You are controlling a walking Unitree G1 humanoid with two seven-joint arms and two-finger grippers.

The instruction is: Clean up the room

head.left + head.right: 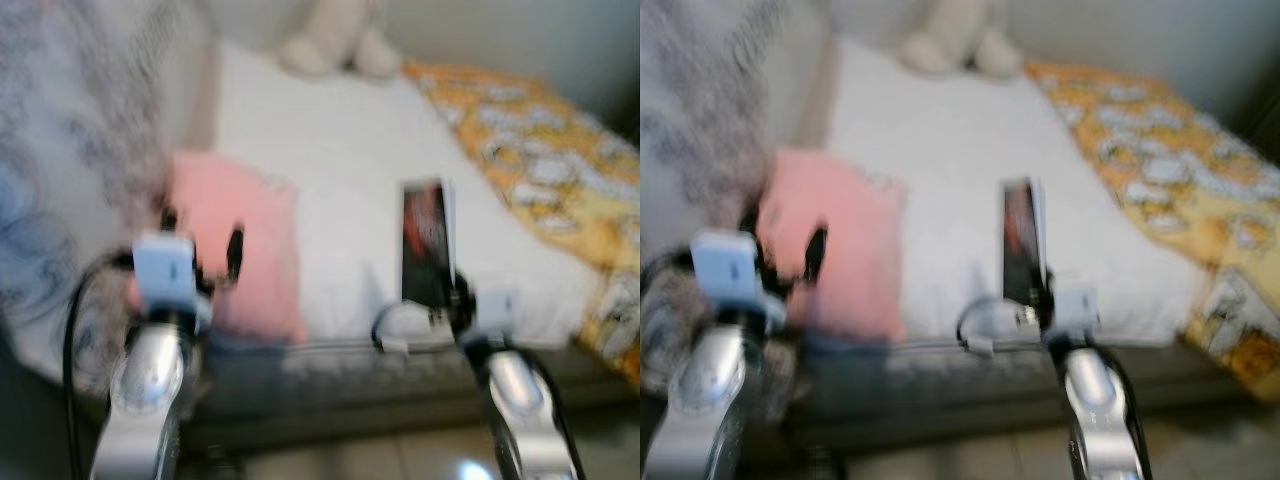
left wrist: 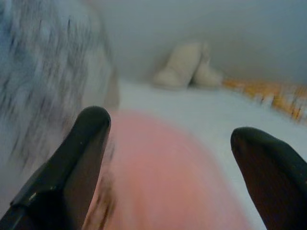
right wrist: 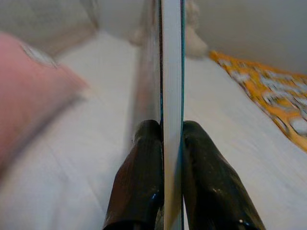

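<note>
Mid-tidy, my right gripper [image 3: 171, 139] pinches what looks, through blur, like a thin book [image 1: 427, 240] upright at frame centre, left gripper [image 2: 168, 139] gapes empty over the pink pillow [image 1: 240, 250], so next I need a spot for the book.

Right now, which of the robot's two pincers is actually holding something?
The right pincer: its fingers are clamped on a thin book held upright over the bed. The left pincer is open above the pink pillow.

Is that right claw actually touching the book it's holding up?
Touching. In the right wrist view, the right end effector has both black fingers pressed flat against the sides of the thin book, no gap showing.
</note>
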